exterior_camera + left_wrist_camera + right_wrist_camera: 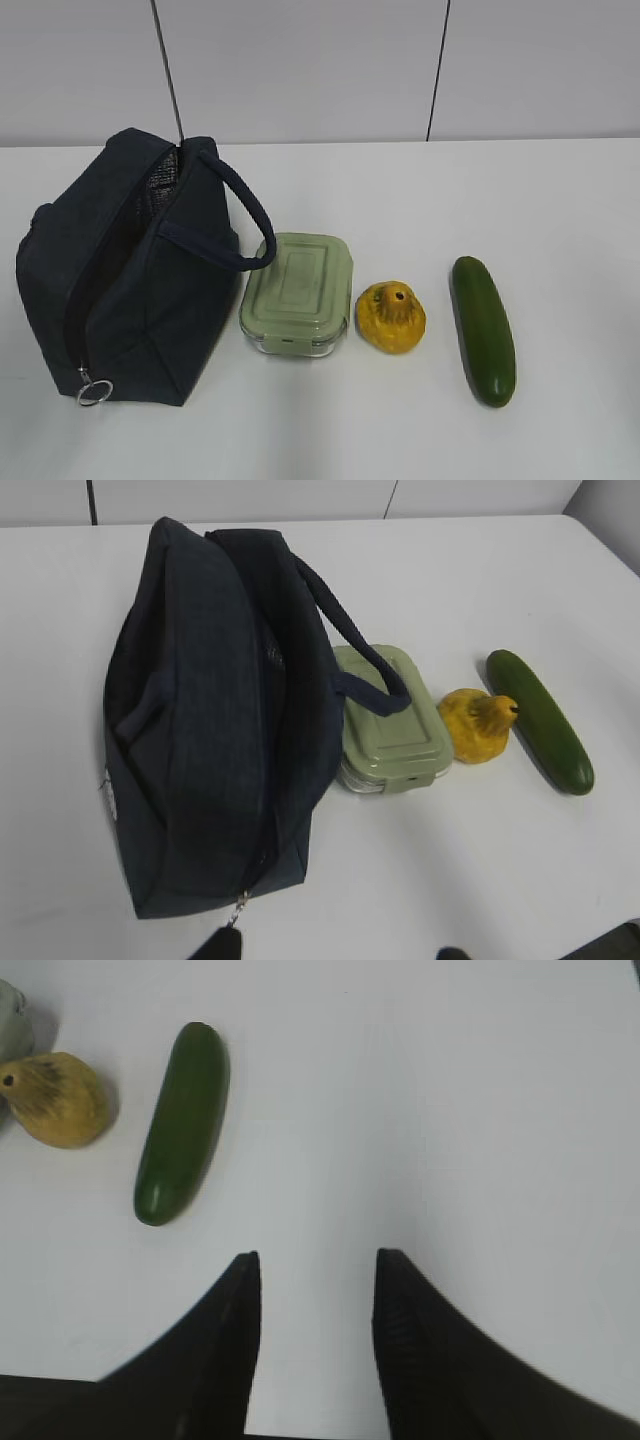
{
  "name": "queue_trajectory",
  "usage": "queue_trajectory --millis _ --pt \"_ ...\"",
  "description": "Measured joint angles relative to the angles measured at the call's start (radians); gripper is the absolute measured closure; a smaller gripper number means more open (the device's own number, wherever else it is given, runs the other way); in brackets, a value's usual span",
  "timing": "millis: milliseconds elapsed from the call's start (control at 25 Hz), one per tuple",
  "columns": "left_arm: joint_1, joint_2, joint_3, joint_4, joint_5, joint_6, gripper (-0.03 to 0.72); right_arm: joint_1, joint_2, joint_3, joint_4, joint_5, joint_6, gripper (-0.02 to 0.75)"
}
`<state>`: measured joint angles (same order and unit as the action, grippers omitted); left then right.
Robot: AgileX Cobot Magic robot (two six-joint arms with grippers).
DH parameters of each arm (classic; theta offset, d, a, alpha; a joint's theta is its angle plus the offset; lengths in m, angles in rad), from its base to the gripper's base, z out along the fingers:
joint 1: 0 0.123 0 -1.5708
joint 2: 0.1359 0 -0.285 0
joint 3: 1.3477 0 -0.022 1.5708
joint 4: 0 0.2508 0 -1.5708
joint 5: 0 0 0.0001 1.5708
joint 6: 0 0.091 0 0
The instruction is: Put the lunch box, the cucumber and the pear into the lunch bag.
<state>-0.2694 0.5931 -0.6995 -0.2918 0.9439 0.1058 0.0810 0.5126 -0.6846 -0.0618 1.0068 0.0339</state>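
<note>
The navy lunch bag (130, 280) lies on the left of the table, its top zipper open and dark inside showing; the ring pull (93, 390) hangs at its near end. The sage-lidded lunch box (298, 290) sits just right of it, under the loop handle. The yellow pear (390, 318) and then the dark green cucumber (483, 330) lie further right. My left gripper (337, 950) is open and empty, its tips just in view near the bag (210, 710). My right gripper (315, 1260) is open and empty over bare table, right of the cucumber (183, 1120) and pear (58, 1100).
The white table (400, 420) runs back to a pale panelled wall (300, 60). The left wrist view also shows the lunch box (390, 715), pear (478, 725) and cucumber (540, 720) in a row. Neither arm shows in the exterior view.
</note>
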Motion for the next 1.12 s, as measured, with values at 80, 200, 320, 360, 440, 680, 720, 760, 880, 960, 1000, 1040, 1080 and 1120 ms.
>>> queue_trajectory --millis 80,200,320,360,440,680,720,760,880,960,1000,1040,1080,1120 --pt "-0.005 0.098 -0.039 -0.001 -0.021 0.025 0.322 0.0 0.125 -0.039 0.036 -0.037 0.0 0.439" --pt "-0.005 0.197 -0.087 -0.007 -0.057 0.053 0.31 0.0 0.286 -0.098 0.062 -0.069 0.0 0.42" --pt "-0.005 0.268 -0.103 -0.027 -0.104 0.102 0.306 0.0 0.427 -0.152 0.123 -0.079 -0.017 0.378" --pt "-0.005 0.294 -0.103 -0.034 -0.119 0.121 0.306 0.0 0.477 -0.172 0.149 -0.082 -0.034 0.367" --pt "-0.001 0.349 -0.104 -0.052 -0.143 0.159 0.306 0.0 0.572 -0.208 0.206 -0.087 -0.056 0.356" --pt "0.16 0.507 -0.167 -0.356 -0.092 0.437 0.322 0.0 0.838 -0.332 0.307 -0.096 -0.121 0.349" --pt "0.192 0.526 -0.188 -0.41 -0.073 0.47 0.323 0.0 0.878 -0.35 0.318 -0.1 -0.127 0.349" --pt "0.226 0.549 -0.211 -0.462 -0.057 0.499 0.325 0.0 0.916 -0.372 0.324 -0.104 -0.133 0.348" --pt "0.295 0.61 -0.281 -0.517 0.001 0.532 0.325 0.0 1.027 -0.434 0.325 -0.118 -0.136 0.348" --pt "0.311 0.637 -0.31 -0.501 0.034 0.536 0.325 0.0 1.098 -0.481 0.317 -0.12 -0.137 0.347" --pt "0.312 0.642 -0.32 -0.486 0.044 0.537 0.325 0.0 1.135 -0.501 0.312 -0.122 -0.138 0.346" --pt "0.312 0.644 -0.323 -0.464 0.046 0.537 0.325 0.0 1.171 -0.526 0.313 -0.124 -0.138 0.344" --pt "0.312 0.645 -0.325 -0.442 0.046 0.537 0.325 0.0 1.2 -0.551 0.313 -0.124 -0.138 0.336" --pt "0.312 0.645 -0.325 -0.424 0.046 0.536 0.325 0.0 1.234 -0.577 0.313 -0.122 -0.138 0.321"
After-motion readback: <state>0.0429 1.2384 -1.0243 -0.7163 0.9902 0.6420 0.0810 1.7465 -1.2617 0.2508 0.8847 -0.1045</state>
